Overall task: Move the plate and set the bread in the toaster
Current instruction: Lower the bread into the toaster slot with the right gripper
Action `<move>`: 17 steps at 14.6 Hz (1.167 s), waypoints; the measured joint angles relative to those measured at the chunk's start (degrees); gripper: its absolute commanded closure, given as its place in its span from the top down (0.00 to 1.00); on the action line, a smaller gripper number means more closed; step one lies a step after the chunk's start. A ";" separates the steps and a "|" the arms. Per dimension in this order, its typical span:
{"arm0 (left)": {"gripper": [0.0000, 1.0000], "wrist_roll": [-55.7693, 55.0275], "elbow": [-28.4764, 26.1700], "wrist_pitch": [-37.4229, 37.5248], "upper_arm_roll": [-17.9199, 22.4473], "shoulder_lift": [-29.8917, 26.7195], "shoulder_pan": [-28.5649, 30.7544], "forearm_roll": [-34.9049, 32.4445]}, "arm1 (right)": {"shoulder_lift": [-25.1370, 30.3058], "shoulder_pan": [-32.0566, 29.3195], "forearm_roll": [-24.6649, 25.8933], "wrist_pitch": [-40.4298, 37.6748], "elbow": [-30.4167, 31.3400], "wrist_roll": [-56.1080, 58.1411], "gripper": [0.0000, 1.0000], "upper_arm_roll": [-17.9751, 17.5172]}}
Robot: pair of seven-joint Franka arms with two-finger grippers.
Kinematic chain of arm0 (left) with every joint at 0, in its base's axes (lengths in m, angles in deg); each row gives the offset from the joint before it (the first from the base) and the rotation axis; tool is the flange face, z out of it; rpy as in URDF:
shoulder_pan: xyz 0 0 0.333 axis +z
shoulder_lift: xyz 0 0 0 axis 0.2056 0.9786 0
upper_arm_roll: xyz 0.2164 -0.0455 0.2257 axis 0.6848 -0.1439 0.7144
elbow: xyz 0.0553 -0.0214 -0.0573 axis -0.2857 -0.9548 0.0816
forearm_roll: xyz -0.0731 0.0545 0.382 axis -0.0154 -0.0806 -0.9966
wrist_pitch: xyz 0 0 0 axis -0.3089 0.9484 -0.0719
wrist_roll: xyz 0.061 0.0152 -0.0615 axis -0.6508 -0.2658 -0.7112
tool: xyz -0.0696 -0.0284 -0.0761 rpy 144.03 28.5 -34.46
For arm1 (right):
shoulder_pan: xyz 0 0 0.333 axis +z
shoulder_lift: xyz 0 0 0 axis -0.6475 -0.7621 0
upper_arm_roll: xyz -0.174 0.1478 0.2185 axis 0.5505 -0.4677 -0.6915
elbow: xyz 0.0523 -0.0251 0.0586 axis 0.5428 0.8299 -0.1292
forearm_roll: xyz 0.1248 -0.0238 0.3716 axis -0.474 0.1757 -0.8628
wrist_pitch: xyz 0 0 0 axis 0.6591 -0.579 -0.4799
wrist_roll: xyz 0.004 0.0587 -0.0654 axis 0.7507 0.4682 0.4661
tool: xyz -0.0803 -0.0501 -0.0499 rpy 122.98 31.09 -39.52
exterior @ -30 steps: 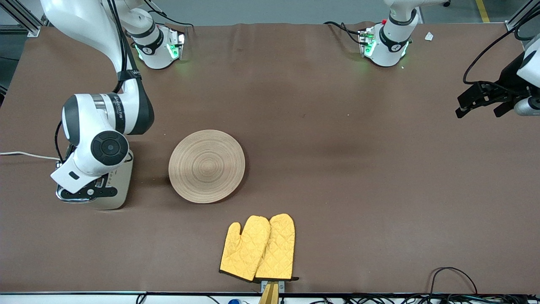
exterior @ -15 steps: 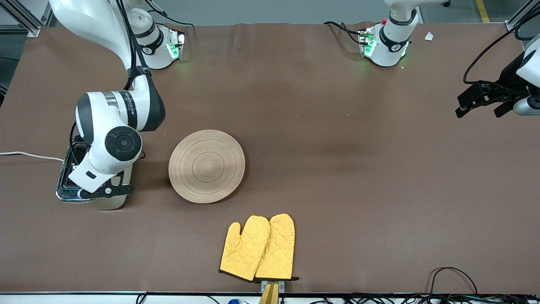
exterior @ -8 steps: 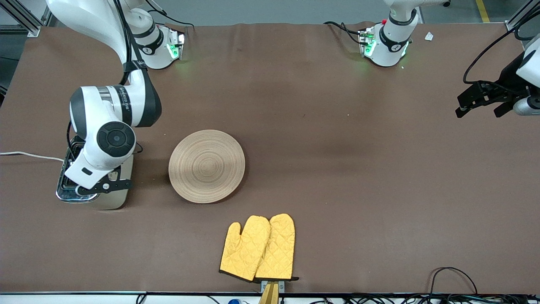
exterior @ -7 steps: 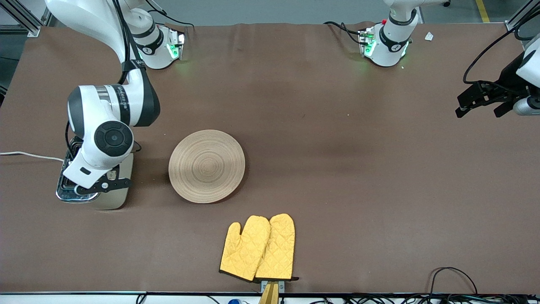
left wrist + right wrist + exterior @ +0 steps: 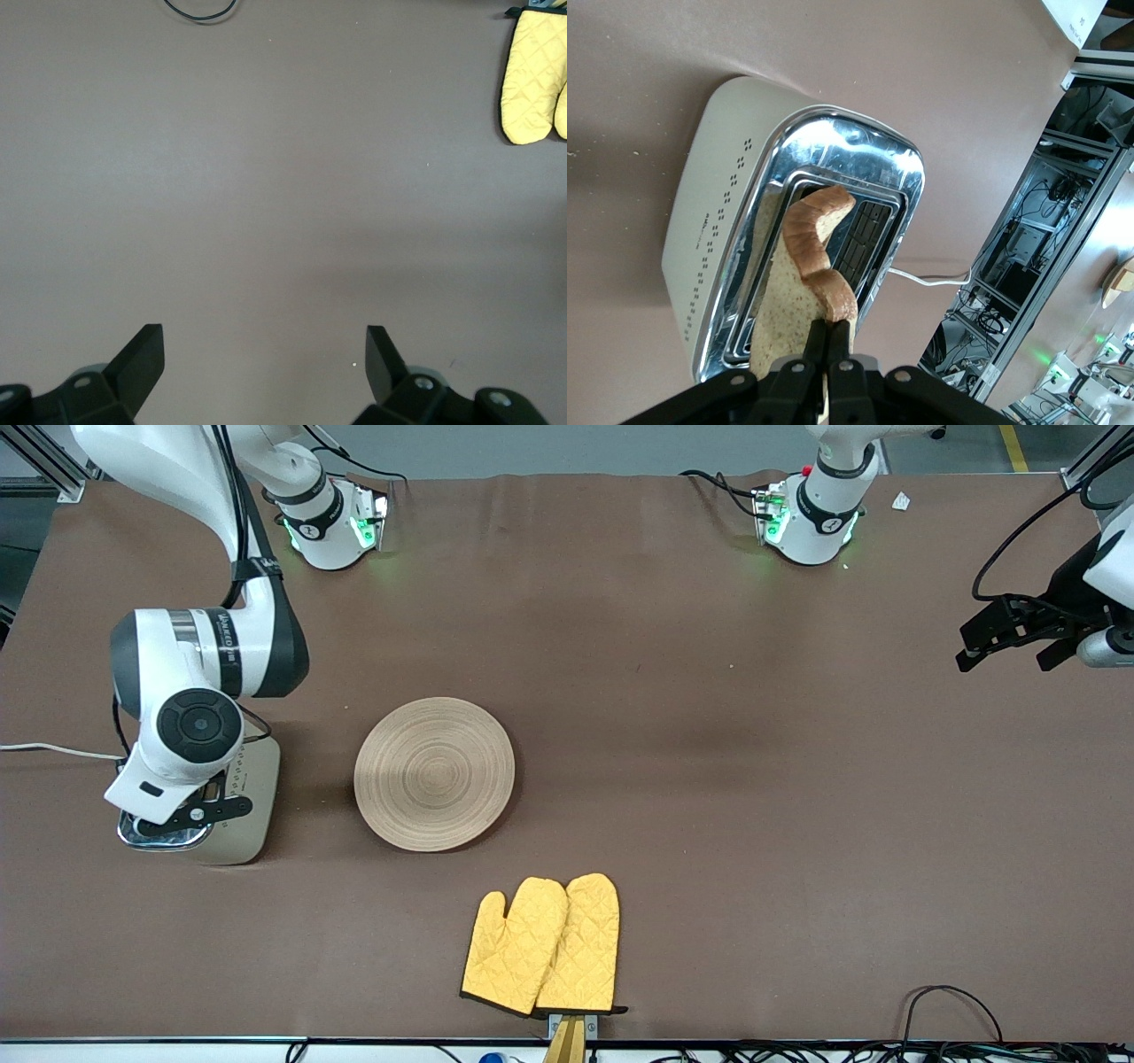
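The cream and chrome toaster [image 5: 255, 806] [image 5: 718, 204] stands at the right arm's end of the table. My right gripper [image 5: 184, 815] [image 5: 830, 326] hangs over its chrome top, shut on the crust of the bread [image 5: 793, 305]. The slice hangs tilted, crust bent, with its lower edge at a slot; how deep it reaches I cannot tell. The round wooden plate [image 5: 434, 773] lies bare on the table beside the toaster, toward the middle. My left gripper [image 5: 1005, 655] [image 5: 263, 341] waits open over the left arm's end, nothing between its fingers.
A pair of yellow oven mitts [image 5: 542, 946] [image 5: 534, 75] lies nearer the front camera than the plate, by the table's edge. The toaster's white cord [image 5: 53, 750] runs off the right arm's end. Black cables [image 5: 948, 1010] lie at the front edge.
My right arm's wrist has swung away from the plate, toward the right arm's end, staying over the toaster with the bread. Plate, mitts and left arm have not moved.
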 measured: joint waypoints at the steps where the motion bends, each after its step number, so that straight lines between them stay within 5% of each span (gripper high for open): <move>1: 1.00 0.00 0.00 0.00 0.00 0.00 0.00 0.00 | 0.00 -0.48 0.04 1.02 0.39 0.26 0.00 0.02; 17: 1.00 0.00 0.00 0.39 -0.01 0.00 0.00 0.00 | 1.22 -2.06 2.97 -0.90 0.61 5.67 0.00 0.11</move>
